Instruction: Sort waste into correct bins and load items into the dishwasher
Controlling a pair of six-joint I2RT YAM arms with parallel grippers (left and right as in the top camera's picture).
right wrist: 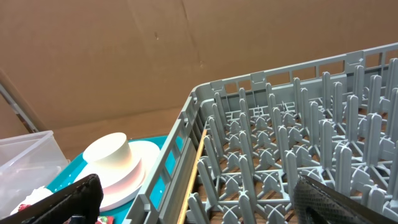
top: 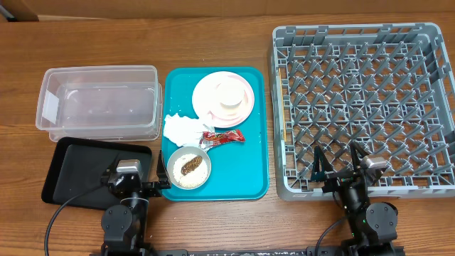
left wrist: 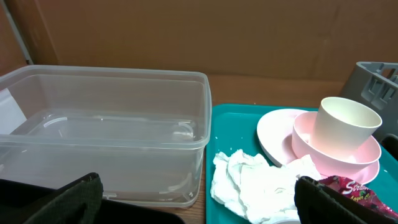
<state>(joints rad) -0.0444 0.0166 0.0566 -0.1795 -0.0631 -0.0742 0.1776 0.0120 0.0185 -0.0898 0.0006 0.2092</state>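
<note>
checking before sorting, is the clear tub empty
Empty. The tub shows only bare clear plastic inside, in both the overhead and left wrist views.

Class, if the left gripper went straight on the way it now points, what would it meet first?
The left gripper would likely hit the clear tub, on its near wall by the right corner. The crumpled napkin lies just right of that line, though depth is unclear.

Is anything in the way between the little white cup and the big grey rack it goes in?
Nothing visible stands between them. The cup only has to clear the rim of the teal tray and the side wall of the dish rack.
</note>
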